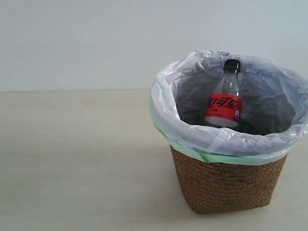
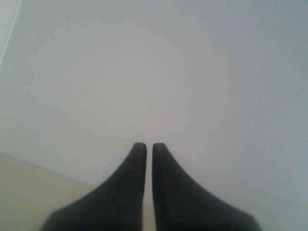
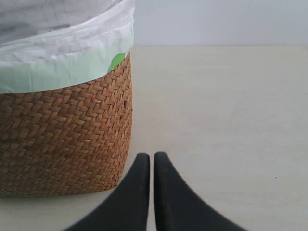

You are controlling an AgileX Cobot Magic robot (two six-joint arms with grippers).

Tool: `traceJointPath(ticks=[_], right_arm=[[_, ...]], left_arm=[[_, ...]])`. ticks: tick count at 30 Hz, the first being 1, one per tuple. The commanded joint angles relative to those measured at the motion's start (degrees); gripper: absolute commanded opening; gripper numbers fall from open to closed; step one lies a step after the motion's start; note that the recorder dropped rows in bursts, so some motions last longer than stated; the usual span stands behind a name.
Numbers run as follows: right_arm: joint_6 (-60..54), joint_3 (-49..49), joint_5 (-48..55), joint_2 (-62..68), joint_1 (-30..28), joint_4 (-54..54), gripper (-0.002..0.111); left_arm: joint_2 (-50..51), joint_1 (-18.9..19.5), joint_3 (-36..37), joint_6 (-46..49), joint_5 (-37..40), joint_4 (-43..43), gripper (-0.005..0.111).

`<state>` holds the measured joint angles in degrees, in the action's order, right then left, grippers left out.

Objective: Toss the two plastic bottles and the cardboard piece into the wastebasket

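Note:
The brown wicker wastebasket (image 1: 226, 183) with its white bag stands at the right of the exterior view. Inside it leans the black-capped bottle with the red label (image 1: 224, 109). A bit of green (image 1: 245, 126) shows beside that bottle, perhaps the green-labelled bottle; I cannot tell. The cardboard piece is hidden. Neither arm appears in the exterior view. My left gripper (image 2: 149, 145) is shut on nothing and faces a blank wall. My right gripper (image 3: 151, 156) is shut on nothing, well above the table, with the wastebasket to the left in its view.
A pale beige tabletop (image 1: 77, 159) spreads to the left of the basket, with a white wall (image 1: 96, 38) behind it. The bag's green edge (image 3: 62, 72) folds over the basket's rim.

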<state>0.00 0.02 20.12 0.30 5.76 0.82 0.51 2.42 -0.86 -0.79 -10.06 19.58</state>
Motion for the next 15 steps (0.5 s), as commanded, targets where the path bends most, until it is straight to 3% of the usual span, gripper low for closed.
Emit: traceJointPath(ticks=[1,10,15], right_arm=[[0.0,0.0,-0.5,-0.3,0.1,-0.1,0.0],[0.0,0.0,-0.5,-0.3,0.1,-0.1,0.0],[0.0,0.0,-0.5,-0.3,0.1,-0.1,0.0]], left_arm=[[-0.5,2.2,0.9,7.3,2.8,0.5,0.004],[-0.5,3.0,0.9,19.3,25.6,-0.1,0.004],[-0.5,3.0,0.9,18.3,30.2,-0.9,0.004]])
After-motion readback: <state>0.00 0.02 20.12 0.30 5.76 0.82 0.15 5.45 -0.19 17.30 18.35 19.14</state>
